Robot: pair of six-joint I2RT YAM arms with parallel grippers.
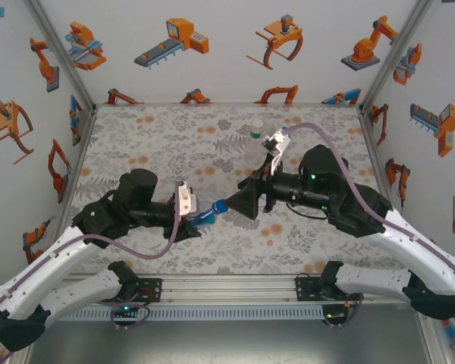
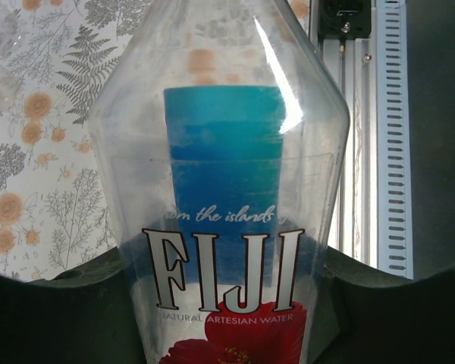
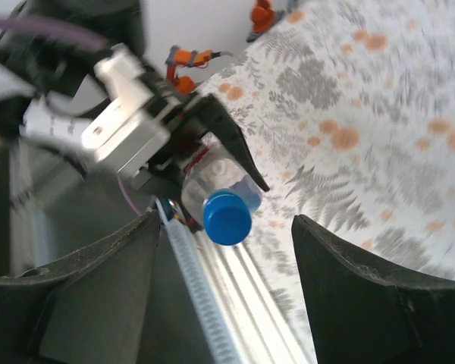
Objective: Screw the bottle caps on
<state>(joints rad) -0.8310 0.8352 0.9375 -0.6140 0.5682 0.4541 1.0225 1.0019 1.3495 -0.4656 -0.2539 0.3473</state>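
My left gripper (image 1: 199, 221) is shut on a clear squat bottle (image 2: 224, 250) with a blue Fiji label, held on its side above the table, its neck pointing at the right arm. A blue cap (image 1: 220, 205) sits on that neck; it is out of sight in the left wrist view. My right gripper (image 1: 241, 200) faces the cap (image 3: 227, 218) end-on. Its two black fingers (image 3: 341, 280) stand open on either side of the cap, not touching it. A second clear bottle (image 1: 255, 148) stands upright at the back with a pale cap (image 1: 255, 130) on top.
The flowered table cloth (image 1: 159, 144) covers the table between illustrated side walls. An aluminium rail (image 1: 227, 288) with both arm bases runs along the near edge, just below the held bottle. The right arm's purple cable (image 1: 326, 136) loops near the standing bottle.
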